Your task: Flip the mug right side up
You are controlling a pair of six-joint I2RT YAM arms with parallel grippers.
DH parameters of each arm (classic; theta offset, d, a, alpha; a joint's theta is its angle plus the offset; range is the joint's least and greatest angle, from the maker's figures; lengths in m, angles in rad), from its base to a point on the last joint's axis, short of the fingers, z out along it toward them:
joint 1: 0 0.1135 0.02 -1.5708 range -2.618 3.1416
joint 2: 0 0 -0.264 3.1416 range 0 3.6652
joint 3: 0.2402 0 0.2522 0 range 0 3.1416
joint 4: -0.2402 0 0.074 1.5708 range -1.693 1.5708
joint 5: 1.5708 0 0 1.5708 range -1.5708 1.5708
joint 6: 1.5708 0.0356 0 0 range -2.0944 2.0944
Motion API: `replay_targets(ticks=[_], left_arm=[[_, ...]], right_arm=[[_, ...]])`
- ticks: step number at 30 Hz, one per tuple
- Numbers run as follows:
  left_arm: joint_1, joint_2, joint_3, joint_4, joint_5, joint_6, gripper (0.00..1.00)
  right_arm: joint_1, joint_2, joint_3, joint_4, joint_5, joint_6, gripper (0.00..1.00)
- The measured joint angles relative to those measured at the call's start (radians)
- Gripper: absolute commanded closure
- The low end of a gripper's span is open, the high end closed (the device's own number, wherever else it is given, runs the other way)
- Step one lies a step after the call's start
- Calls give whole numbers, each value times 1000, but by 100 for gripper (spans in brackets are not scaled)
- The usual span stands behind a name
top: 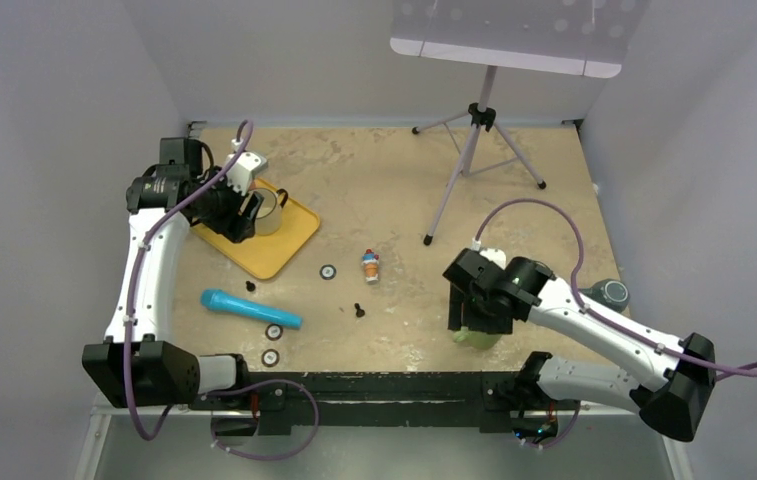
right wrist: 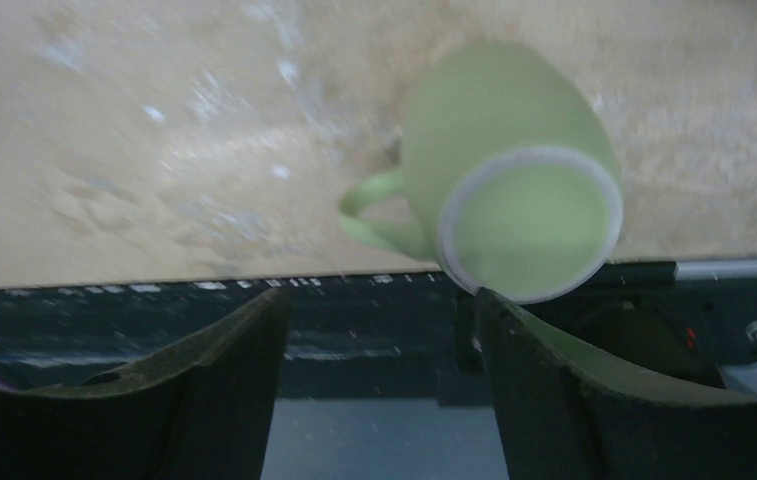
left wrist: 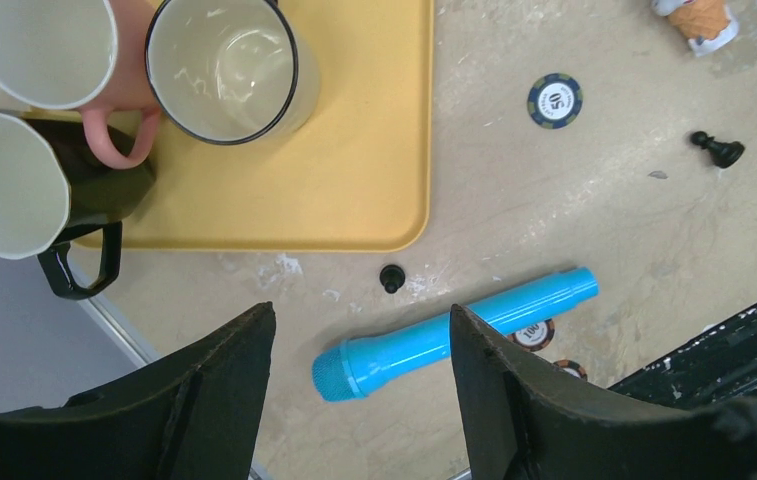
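Observation:
A light green mug (top: 481, 339) sits near the table's front edge, mostly hidden under my right wrist in the top view. In the right wrist view the mug (right wrist: 509, 190) is blurred. A flat, pale-rimmed round end faces the camera, so it looks mouth-down, with its handle to the left. My right gripper (right wrist: 379, 300) is open and empty just above it. The mug lies off its right finger (right wrist: 554, 370), not between the jaws. My left gripper (left wrist: 362, 312) is open and empty, held above the yellow tray (left wrist: 354, 180).
The tray (top: 279, 250) holds a white enamel mug (left wrist: 224, 65), a pink mug (left wrist: 39, 45) and a black mug (left wrist: 24, 180), all mouth-up. A blue microphone (top: 251, 309), poker chips (top: 328, 271), a black pawn (top: 359, 309) and an ice-cream toy (top: 371, 266) lie mid-table. A tripod (top: 474, 150) stands behind.

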Motion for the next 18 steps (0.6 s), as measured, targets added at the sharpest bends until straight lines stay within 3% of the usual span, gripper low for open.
replay_targets(ticks=[3, 10, 18], left_arm=[[0, -21, -3, 6, 43, -6, 32], [0, -71, -18, 6, 124, -18, 31], [-1, -81, -18, 5, 162, -21, 31]], right_arm=[[43, 15, -56, -31, -65, 37, 26], [57, 43, -122, 57, -65, 114, 35], [58, 101, -169, 97, 175, 273, 43]])
